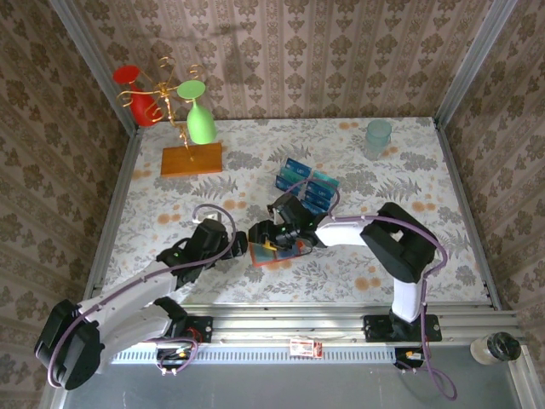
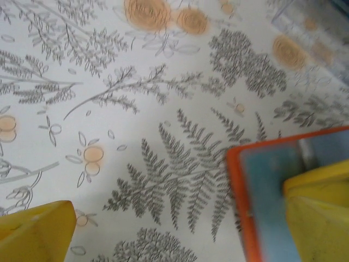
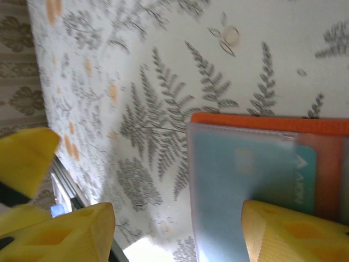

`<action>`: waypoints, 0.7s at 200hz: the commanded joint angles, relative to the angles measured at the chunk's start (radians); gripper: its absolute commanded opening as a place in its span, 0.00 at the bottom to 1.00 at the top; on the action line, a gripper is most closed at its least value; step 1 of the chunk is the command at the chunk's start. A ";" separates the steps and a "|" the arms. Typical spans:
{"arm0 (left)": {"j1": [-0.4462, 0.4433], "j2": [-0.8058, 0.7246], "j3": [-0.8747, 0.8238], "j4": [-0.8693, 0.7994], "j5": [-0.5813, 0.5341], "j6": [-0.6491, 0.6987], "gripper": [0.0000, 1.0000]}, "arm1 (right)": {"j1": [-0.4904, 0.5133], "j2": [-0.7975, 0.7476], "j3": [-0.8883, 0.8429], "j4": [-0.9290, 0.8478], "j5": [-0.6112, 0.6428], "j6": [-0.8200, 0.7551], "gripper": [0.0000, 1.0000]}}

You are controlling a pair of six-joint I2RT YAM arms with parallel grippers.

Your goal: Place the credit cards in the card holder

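Top external view
- Card holder (image 1: 277,254) lies flat and open on the worktop (image 1: 409,179), near the front edge and about mid-width.
- Left pincer (image 1: 242,244) is at the holder's left edge. Right pincer (image 1: 267,232) is over its far left part. The two sit close together.
- Credit cards (image 1: 308,184), blue and teal, are grouped just behind the holder.
- Wooden slab (image 1: 192,159) stands far left at the back, with a green glass (image 1: 201,121) and a red glass (image 1: 139,95) on its rack.
- Clear cup (image 1: 379,136) is at the back right.

Left wrist view
- Left pincer (image 2: 177,215) is spread wide and holds nothing.
- One yellow finger (image 2: 35,232) is over bare floral cloth. The other is over the holder's grey-blue inside.
- Card holder (image 2: 240,202) shows its orange-red rim at lower right.
- Clear tray (image 2: 313,27) is blurred at the top right.

Right wrist view
- Right pincer (image 3: 174,218) has its fingers apart with nothing clamped between them.
- One finger (image 3: 294,232) is over the holder and the other is off its edge.
- Card holder (image 3: 272,123) has a teal card (image 3: 297,174) lying inside it, partly under a clear pocket.
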 commanded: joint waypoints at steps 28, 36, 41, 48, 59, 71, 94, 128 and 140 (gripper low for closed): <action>0.013 0.010 0.003 0.047 0.003 -0.007 1.00 | 0.010 0.014 -0.023 0.016 -0.017 0.023 0.63; 0.014 0.017 0.003 0.050 0.004 -0.007 1.00 | 0.009 0.005 -0.022 0.014 -0.017 0.021 0.63; 0.013 0.022 0.005 0.051 0.006 -0.006 1.00 | 0.009 -0.001 -0.022 0.014 -0.017 0.021 0.63; 0.014 0.028 0.006 0.053 0.007 -0.005 1.00 | 0.007 -0.009 -0.022 0.010 -0.017 0.020 0.63; 0.013 0.038 0.009 0.059 0.013 -0.004 1.00 | 0.004 -0.024 -0.021 0.002 -0.017 0.013 0.63; 0.013 0.052 0.015 0.066 0.020 -0.002 1.00 | -0.003 -0.042 -0.023 -0.011 -0.013 0.009 0.63; 0.012 0.076 0.029 0.079 0.033 -0.001 1.00 | -0.022 -0.076 -0.034 -0.027 -0.007 -0.001 0.63; -0.002 0.115 0.058 0.093 0.043 0.004 1.00 | -0.051 -0.114 -0.061 -0.035 -0.006 -0.005 0.63; -0.009 0.132 0.070 0.096 0.043 0.005 1.00 | -0.060 -0.126 -0.072 -0.036 -0.005 -0.005 0.63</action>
